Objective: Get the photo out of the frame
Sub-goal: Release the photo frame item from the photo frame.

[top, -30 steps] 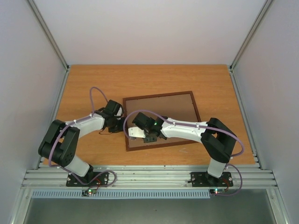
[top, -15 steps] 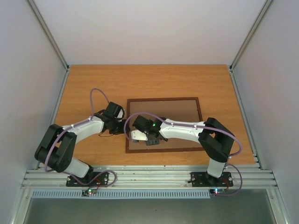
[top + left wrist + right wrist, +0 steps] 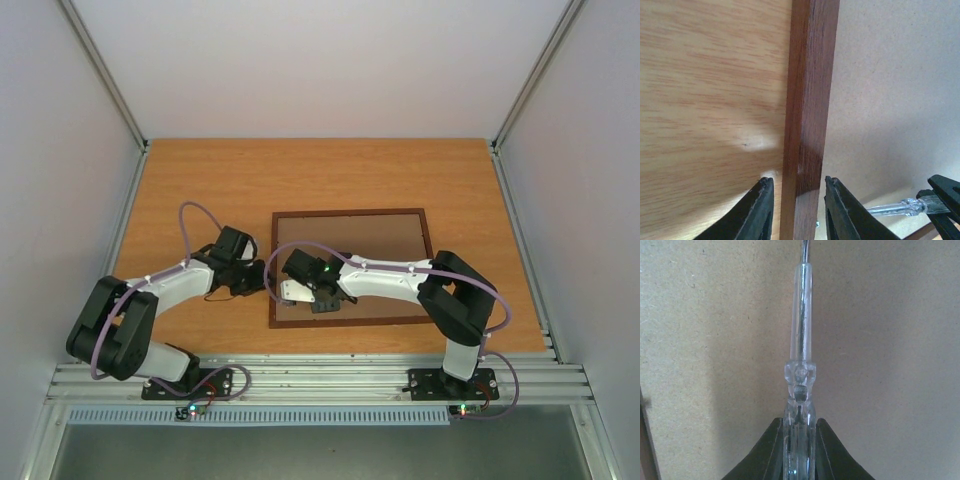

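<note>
The frame lies face down on the table, its plain brown back up. The photo is hidden. My left gripper is at the frame's left rail. In the left wrist view it straddles that rail, open, with a gap on each side. My right gripper hovers over the back's near-left corner, shut on a clear-handled screwdriver. The screwdriver points at the left rail, low over the back board.
The wooden table is walled by white panels on three sides. A metal rail runs along the near edge, with both arm bases on it. Purple cables loop over both arms.
The frame has turned from tilted to square with the table. My left gripper has opened wider around the left rail. The right gripper keeps its hold on the screwdriver.
</note>
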Robot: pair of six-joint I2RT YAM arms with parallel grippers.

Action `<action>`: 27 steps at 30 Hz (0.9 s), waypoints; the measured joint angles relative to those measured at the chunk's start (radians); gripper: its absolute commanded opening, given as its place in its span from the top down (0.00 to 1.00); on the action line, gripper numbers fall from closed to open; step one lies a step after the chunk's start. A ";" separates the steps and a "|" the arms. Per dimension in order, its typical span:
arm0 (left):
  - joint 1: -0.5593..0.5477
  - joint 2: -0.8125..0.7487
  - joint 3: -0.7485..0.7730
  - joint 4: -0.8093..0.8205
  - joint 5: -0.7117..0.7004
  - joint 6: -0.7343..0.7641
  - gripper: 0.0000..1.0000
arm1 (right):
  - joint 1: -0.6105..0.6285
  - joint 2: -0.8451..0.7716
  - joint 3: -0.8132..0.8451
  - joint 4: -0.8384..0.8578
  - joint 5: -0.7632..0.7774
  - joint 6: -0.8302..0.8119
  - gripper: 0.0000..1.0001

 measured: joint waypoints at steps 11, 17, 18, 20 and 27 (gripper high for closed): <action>0.000 0.000 -0.048 0.047 0.052 -0.023 0.79 | 0.003 0.043 0.064 -0.037 -0.085 0.008 0.99; 0.000 -0.006 -0.060 0.066 0.062 -0.033 0.81 | 0.003 0.074 0.108 -0.083 -0.091 0.022 0.99; 0.000 -0.009 -0.061 0.066 0.062 -0.033 0.81 | 0.003 0.075 0.110 -0.086 -0.091 0.024 0.99; 0.000 -0.013 -0.064 0.066 0.062 -0.033 0.81 | 0.002 0.075 0.111 -0.088 -0.091 0.029 0.99; 0.000 -0.013 -0.066 0.069 0.062 -0.033 0.82 | -0.009 0.075 0.113 -0.094 -0.102 0.044 0.99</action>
